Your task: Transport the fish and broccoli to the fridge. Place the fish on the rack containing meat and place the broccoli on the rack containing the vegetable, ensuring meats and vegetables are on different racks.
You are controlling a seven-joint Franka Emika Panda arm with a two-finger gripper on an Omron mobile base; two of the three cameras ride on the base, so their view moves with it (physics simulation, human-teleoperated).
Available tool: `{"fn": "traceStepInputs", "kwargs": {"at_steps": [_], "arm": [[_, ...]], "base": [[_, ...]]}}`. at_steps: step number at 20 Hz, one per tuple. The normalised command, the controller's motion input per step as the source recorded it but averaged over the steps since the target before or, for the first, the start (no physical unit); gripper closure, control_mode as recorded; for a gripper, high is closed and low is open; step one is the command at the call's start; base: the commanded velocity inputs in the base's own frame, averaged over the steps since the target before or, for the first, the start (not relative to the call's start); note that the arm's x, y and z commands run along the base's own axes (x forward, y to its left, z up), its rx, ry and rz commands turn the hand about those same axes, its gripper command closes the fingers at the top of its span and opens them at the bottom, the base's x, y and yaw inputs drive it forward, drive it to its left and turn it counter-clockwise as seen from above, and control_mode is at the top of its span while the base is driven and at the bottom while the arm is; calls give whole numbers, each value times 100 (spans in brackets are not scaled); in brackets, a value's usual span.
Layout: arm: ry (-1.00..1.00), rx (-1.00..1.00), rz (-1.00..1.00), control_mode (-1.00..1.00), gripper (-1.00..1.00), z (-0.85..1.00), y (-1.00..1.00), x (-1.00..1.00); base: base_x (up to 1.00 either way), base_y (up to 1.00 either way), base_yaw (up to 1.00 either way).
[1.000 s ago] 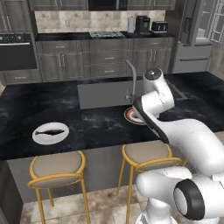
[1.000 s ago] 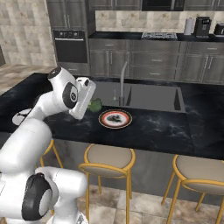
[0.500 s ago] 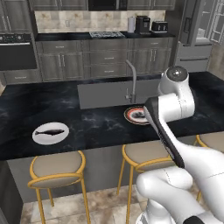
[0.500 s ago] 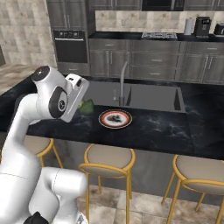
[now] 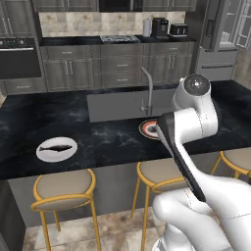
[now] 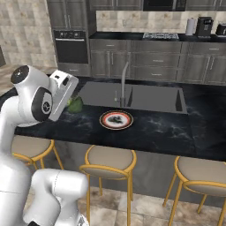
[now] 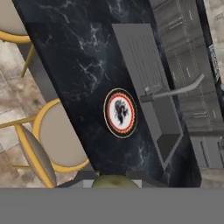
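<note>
The claw (image 6: 73, 102) is hanging raised above the counter (image 6: 154, 128), its jaws drawn narrow on the broccoli (image 6: 76, 105), which is showing green just past the hand in the right base view and as a green dome (image 7: 114, 182) at the bottom edge of the hand view (the fingertips themselves are hidden there). Below and ahead of the claw, a red-rimmed plate (image 7: 120, 113) is lying on the dark marble, bearing only dark specks. The sink (image 6: 132, 96) with its tap (image 6: 123, 81) is sitting beyond that plate, farther from the claw. The fish (image 5: 57, 147) is resting on a white plate (image 5: 44, 153), well apart from the claw, off to its left along the same counter. Stools (image 6: 109, 160) are standing under the counter edge, below the claw. The fridge (image 5: 223, 37) is standing far beyond the claw, to its right.
</note>
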Motion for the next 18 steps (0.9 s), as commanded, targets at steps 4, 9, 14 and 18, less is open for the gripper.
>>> {"fn": "traceStepInputs", "kwargs": {"at_steps": [4,9,14,18], "arm": [[0,12,0,-100,100,23,6,-50],[-4,13,0,-100,100,22,0,-61],[-8,12,0,-100,100,19,0,-49],[-11,9,0,-100,100,23,0,-46]], "base": [[0,0,0],[0,0,0],[0,0,0],[0,0,0]]}}
